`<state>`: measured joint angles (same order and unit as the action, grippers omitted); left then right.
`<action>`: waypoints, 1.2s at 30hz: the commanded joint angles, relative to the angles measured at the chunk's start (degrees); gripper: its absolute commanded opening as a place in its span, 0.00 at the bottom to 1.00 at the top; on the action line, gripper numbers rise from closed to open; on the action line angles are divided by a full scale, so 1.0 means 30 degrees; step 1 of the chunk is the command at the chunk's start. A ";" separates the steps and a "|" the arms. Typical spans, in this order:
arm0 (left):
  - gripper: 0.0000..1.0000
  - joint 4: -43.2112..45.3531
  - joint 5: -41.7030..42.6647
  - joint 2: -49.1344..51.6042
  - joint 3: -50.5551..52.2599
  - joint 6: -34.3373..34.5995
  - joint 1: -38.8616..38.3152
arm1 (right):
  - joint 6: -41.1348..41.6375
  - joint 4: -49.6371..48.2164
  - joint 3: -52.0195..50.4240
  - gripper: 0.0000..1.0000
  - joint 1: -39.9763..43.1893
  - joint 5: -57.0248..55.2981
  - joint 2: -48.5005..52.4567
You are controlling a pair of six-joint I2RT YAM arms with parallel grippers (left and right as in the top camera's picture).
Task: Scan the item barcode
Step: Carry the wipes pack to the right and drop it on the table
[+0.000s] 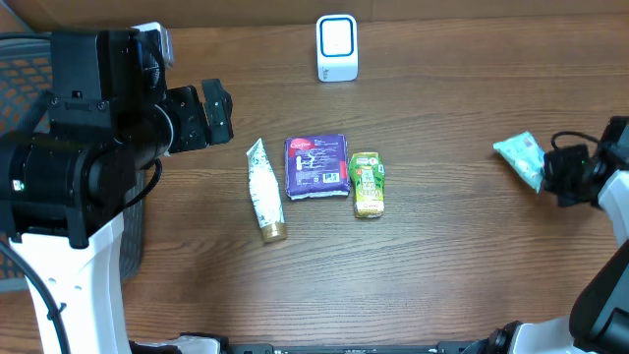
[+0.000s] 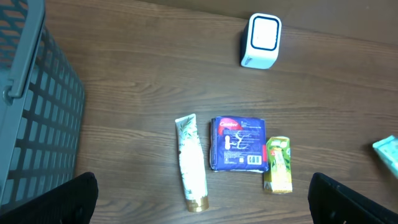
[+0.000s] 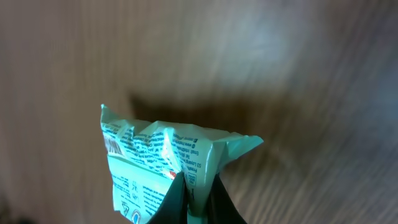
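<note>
Leftward, left gripper (image 1: 224,116) hangs spread wide, empty. Centre, scanner (image 1: 336,47) stands at the table's far edge. Then right gripper (image 1: 550,172) pinches teal packet (image 1: 521,155) by a crimped edge, well apart from scanner. Thin hold may slip or twist, turning the barcode away.

Matt wood-grain table (image 1: 462,256), glossy crinkled film packet (image 3: 143,149), smooth white plastic scanner (image 1: 336,47), grey plastic basket (image 2: 43,124)

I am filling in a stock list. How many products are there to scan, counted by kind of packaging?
Tube: 1, the white tube
Flat packet: 2, the purple packet and the teal packet, the latter held in the right gripper
Small carton: 1, the green carton
Total: 4
</note>
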<state>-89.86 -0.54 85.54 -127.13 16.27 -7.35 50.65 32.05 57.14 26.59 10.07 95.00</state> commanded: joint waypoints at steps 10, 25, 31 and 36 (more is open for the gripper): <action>1.00 0.0015 -0.0168 0.0146 -0.0146 -0.0291 0.0073 | 0.1319 -0.2798 -0.0321 0.20 0.0000 -0.3330 -0.0160; 1.00 0.0007 -0.0168 0.0146 -0.0146 -0.0291 0.0073 | -0.5355 0.1610 0.2412 0.65 -0.0962 0.0189 -0.2011; 1.00 0.0015 -0.0168 0.0146 -0.0146 -0.0291 0.0073 | -1.0025 0.3512 0.4299 0.71 -0.3490 0.2943 -0.2958; 1.00 0.0015 -0.0168 0.0146 -0.0146 -0.0291 0.0073 | -1.1453 0.4503 0.4320 0.73 -0.6929 0.4677 -0.2732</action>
<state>-89.86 -0.54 85.54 -127.13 16.27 -7.35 21.82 44.12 69.76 10.79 19.62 86.41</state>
